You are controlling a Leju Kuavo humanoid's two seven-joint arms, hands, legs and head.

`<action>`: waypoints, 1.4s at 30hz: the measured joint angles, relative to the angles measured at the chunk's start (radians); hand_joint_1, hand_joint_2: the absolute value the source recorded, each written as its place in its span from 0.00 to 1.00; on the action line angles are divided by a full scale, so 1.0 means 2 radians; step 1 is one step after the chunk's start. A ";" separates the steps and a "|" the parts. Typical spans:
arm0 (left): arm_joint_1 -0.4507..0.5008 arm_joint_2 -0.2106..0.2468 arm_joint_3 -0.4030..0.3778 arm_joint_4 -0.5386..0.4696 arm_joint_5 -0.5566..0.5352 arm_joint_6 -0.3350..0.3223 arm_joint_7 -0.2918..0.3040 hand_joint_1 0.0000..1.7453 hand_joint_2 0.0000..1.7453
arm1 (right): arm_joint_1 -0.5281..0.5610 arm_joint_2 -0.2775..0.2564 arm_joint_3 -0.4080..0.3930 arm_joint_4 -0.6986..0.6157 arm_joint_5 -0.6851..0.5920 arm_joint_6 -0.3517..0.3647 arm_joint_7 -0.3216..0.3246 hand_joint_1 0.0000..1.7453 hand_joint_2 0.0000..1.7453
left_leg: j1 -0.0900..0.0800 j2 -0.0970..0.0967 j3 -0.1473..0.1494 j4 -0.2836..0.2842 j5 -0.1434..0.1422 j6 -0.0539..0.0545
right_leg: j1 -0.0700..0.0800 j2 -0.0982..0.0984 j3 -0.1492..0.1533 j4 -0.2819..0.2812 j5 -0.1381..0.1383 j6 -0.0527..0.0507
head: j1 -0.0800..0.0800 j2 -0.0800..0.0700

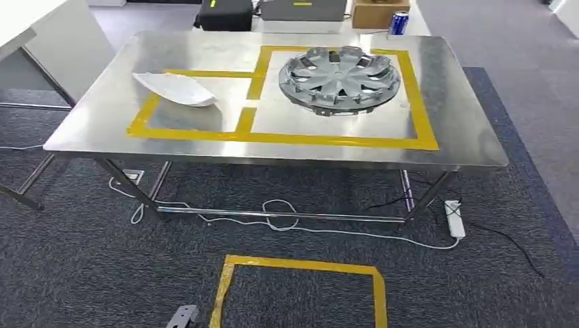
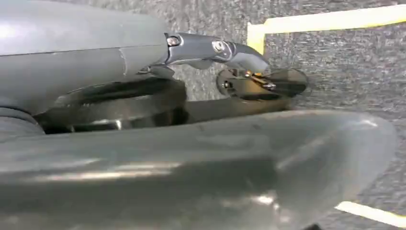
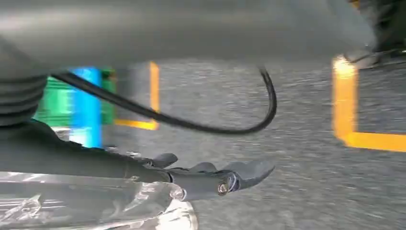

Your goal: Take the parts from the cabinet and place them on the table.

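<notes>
Two parts lie on the steel table point(image 1: 102, 130), each inside a yellow-taped field. A white curved shell point(image 1: 179, 89) is in the left field. A silver wheel cover point(image 1: 339, 76) sits in the larger right field. My left hand point(image 2: 210, 50) hangs over grey carpet with its thick thumb point(image 2: 239, 158) apart from its straight fingers and nothing between them. My right hand point(image 3: 206, 177) also hangs over carpet, fingers stretched out and nothing between them and the thumb. Crinkled clear plastic point(image 3: 95, 206) lies close by the fingers' outer side; I cannot tell whether it touches them.
A yellow tape square point(image 1: 300, 266) marks the carpet in front of the table. White and black cables and a power strip point(image 1: 454, 219) lie under the table. A blue can point(image 1: 398, 22), a cardboard box and a dark case stand beyond the far edge.
</notes>
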 joint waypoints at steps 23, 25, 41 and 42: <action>0.016 0.001 -0.051 0.001 -0.053 0.039 0.055 0.00 0.00 | 0.001 0.000 0.006 0.001 0.010 0.022 0.040 0.00 0.00 | -0.001 0.004 -0.128 0.147 -0.027 -0.005 | -0.005 0.018 0.053 -0.016 -0.041 -0.012 | 0.002 0.000; 0.016 0.001 -0.053 0.001 -0.052 0.039 0.068 0.00 0.00 | 0.003 0.000 0.007 0.001 0.010 0.026 0.039 0.00 0.00 | -0.001 0.003 -0.121 0.160 -0.009 -0.003 | -0.004 0.025 0.041 -0.016 -0.032 -0.011 | 0.002 0.000; 0.016 0.000 -0.053 0.001 -0.045 0.026 0.069 0.00 0.00 | 0.005 0.002 0.015 0.003 0.011 0.056 0.032 0.00 0.00 | 0.001 0.033 -0.026 -0.003 0.030 0.021 | -0.010 0.006 -0.033 0.119 -0.067 0.025 | 0.011 0.000; 0.016 -0.001 -0.053 0.001 -0.045 0.026 0.072 0.00 0.00 | 0.006 0.002 0.015 0.003 0.010 0.056 0.031 0.00 0.00 | 0.001 0.038 -0.025 -0.003 0.030 0.021 | -0.011 0.000 -0.005 0.074 -0.048 0.025 | 0.011 0.000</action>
